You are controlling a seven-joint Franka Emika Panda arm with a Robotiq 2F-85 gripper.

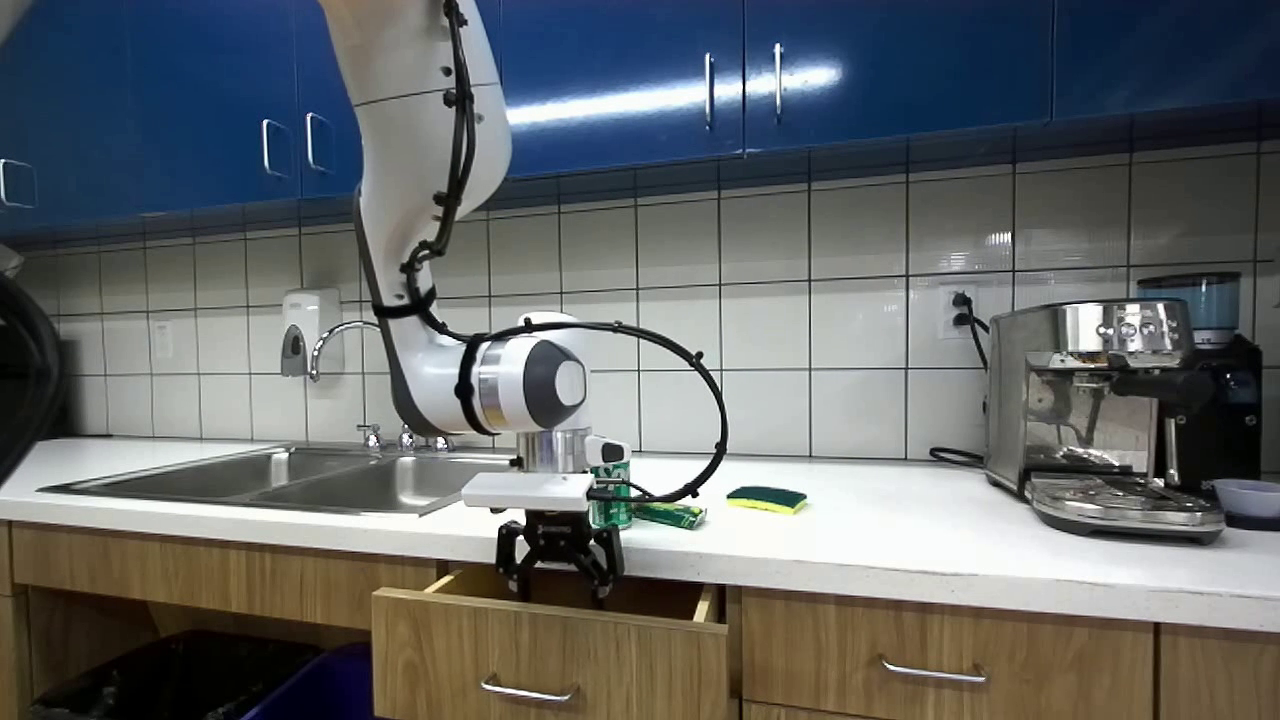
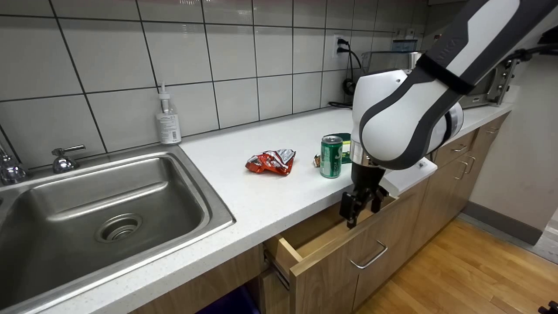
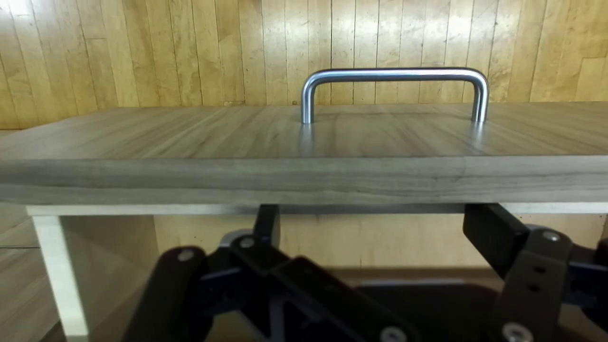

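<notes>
Robotiq gripper (image 1: 561, 594): pointed down, fingers (image 3: 494, 232) spread wide, nothing held.
Drawer (image 1: 620, 655): pulled out below near edge of white counter (image 1: 900, 530); room apparently thus left for fingers behind its front panel (image 3: 304, 180).

In an exterior view my arm (image 1: 430, 150) comes down left of the middle and bends right at the wrist (image 1: 525, 385). Below it my claw (image 1: 561, 592) points straight down. In the wrist view my black fingers (image 3: 491, 232) stand left and right, a broad gap between them.
</notes>
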